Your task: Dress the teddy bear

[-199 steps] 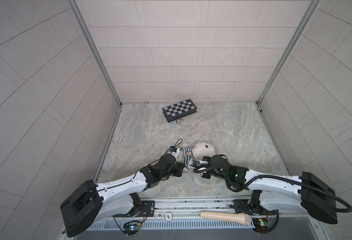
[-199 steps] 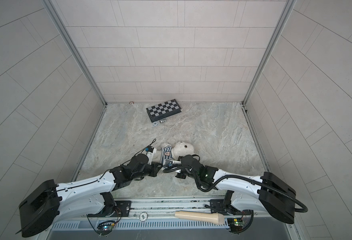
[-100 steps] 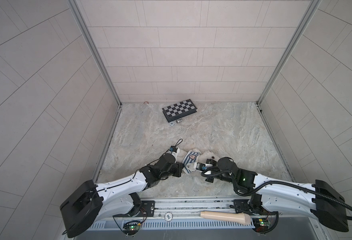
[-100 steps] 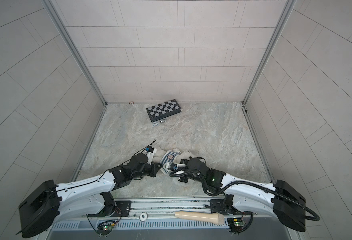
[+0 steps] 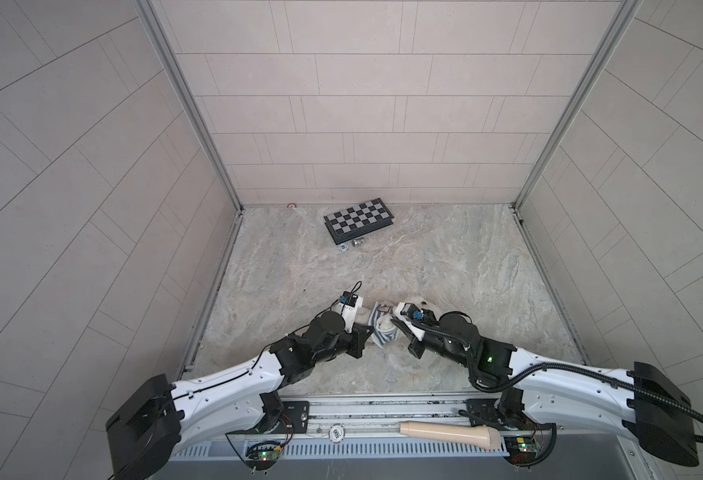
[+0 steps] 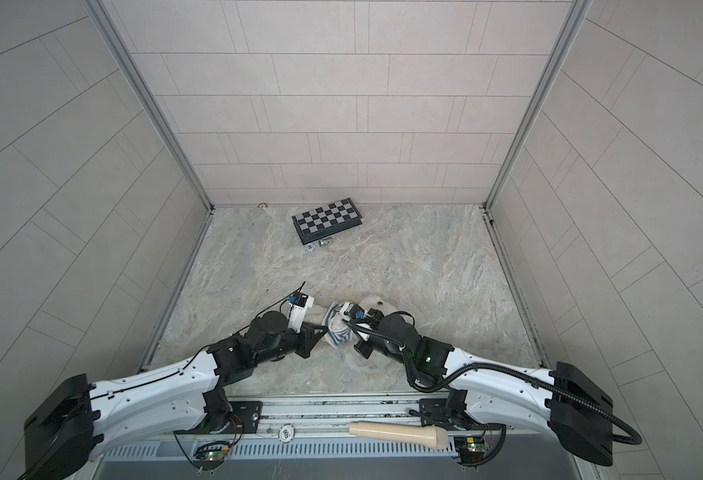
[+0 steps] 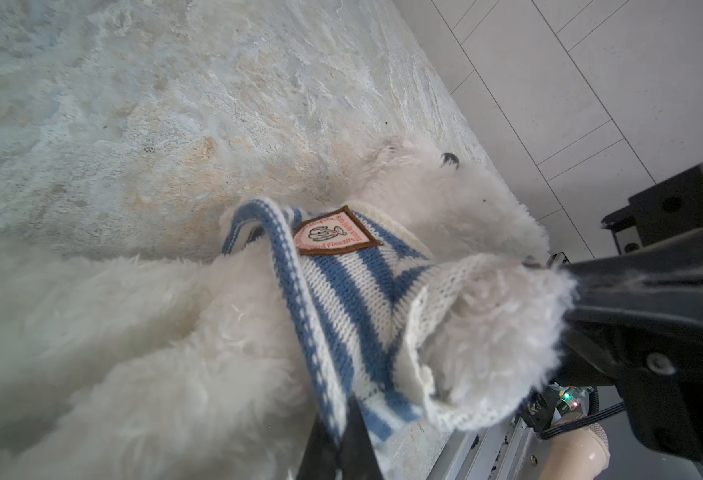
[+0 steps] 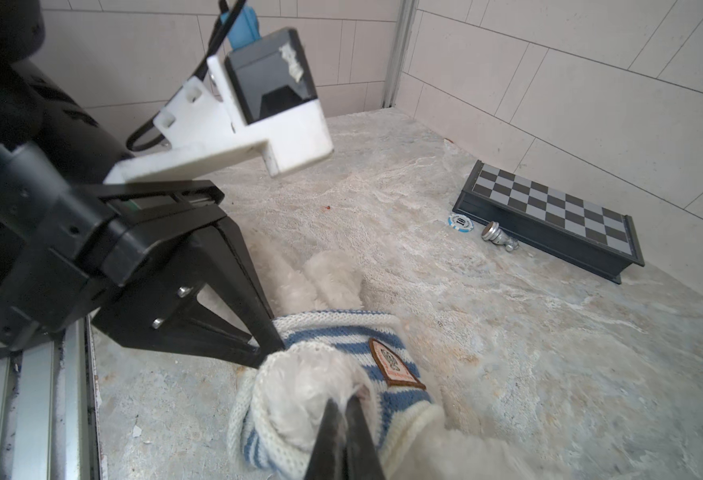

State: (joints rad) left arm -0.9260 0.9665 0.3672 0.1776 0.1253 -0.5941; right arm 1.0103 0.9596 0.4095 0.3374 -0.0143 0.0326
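The fluffy white teddy bear (image 7: 133,332) lies on the stone floor between both arms; in both top views part of its head (image 5: 420,300) shows behind the right wrist. A blue-and-white striped shirt (image 7: 354,282) with a brown-edged badge sits round its chest (image 5: 383,332). My left gripper (image 7: 339,428) is shut on the shirt's striped hem (image 8: 341,328). My right gripper (image 8: 343,409) is shut on the furry paw that pokes out of the shirt's sleeve. In a top view the two grippers, left (image 5: 369,332) and right (image 5: 393,324), meet at the shirt.
A folded chessboard (image 5: 360,218) lies near the back wall with a poker chip (image 5: 343,247) and a metal chess piece (image 5: 358,242) beside it. A beige handle (image 5: 449,432) rests on the front rail. Tiled walls close in three sides.
The right arm has shifted a little to the right over the bear and now hides most of its head. The left arm has moved a little. Both grippers stayed shut.
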